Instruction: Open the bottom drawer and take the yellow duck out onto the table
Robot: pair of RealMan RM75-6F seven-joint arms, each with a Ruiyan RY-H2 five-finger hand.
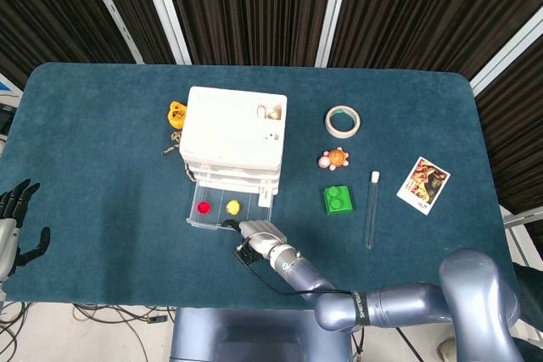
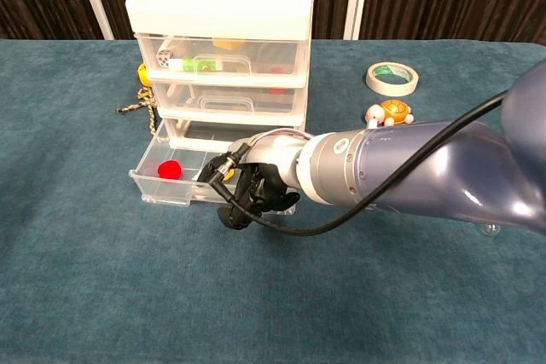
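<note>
The white drawer unit (image 1: 236,137) (image 2: 223,49) stands left of the table's middle. Its clear bottom drawer (image 1: 197,219) (image 2: 162,189) is pulled well out. Inside lie the yellow duck (image 1: 233,206) and a red toy (image 1: 204,207) (image 2: 169,169); in the chest view my hand hides the duck. My right hand (image 1: 259,235) (image 2: 256,189) is at the drawer's front right, its fingers curled onto the front edge. My left hand (image 1: 15,226) hovers over the table's left end, fingers spread, holding nothing.
Right of the unit are a tape roll (image 1: 343,120), a turtle toy (image 1: 333,158), a green brick (image 1: 338,199), a test tube (image 1: 372,208) and a photo card (image 1: 423,184). An orange toy (image 1: 177,114) with a cord lies to the unit's left.
</note>
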